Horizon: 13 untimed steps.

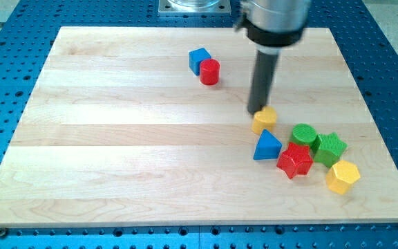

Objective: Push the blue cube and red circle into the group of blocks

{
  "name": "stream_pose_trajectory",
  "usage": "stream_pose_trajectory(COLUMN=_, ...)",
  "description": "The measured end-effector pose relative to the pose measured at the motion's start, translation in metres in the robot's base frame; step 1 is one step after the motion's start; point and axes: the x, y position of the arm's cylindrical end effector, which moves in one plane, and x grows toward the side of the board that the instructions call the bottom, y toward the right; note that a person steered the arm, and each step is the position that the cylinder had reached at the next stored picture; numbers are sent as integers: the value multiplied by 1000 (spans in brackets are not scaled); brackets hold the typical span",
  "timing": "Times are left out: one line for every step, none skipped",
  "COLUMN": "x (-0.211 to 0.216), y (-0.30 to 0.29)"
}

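Note:
The blue cube (199, 59) and the red circle (209, 72) sit touching each other near the top middle of the wooden board (116, 138). The group lies at the lower right: a yellow block (264, 120), a blue triangle (267, 146), a green circle (303, 135), a red star (295, 160), a green star (329, 147) and a yellow hexagon (343, 177). My tip (258, 111) rests just at the upper left edge of the yellow block, to the right of and below the red circle.
The board lies on a blue perforated table (5, 41). A metal mount (192, 7) stands at the view's top edge. The arm's dark body (275, 21) hangs over the board's top right.

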Motion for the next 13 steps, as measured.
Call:
stream_pose_trajectory(x=30, y=-6)
stream_pose_trajectory(x=-23, y=-16)
stream_pose_trajectory(x=-24, y=-111)
stream_pose_trajectory(x=-68, y=-191)
stream_pose_trajectory(x=-141, y=-188)
stream_pose_trajectory(x=-177, y=-153)
stream_pose_trajectory(x=-127, y=-127)
stream_pose_trajectory(x=-86, y=-114)
stream_pose_trajectory(x=-137, y=-116)
stream_pose_trajectory(x=-162, y=-92)
stream_pose_trajectory(x=-121, y=-85)
stream_pose_trajectory(x=-49, y=-99)
stream_pose_trajectory(x=-60, y=-90)
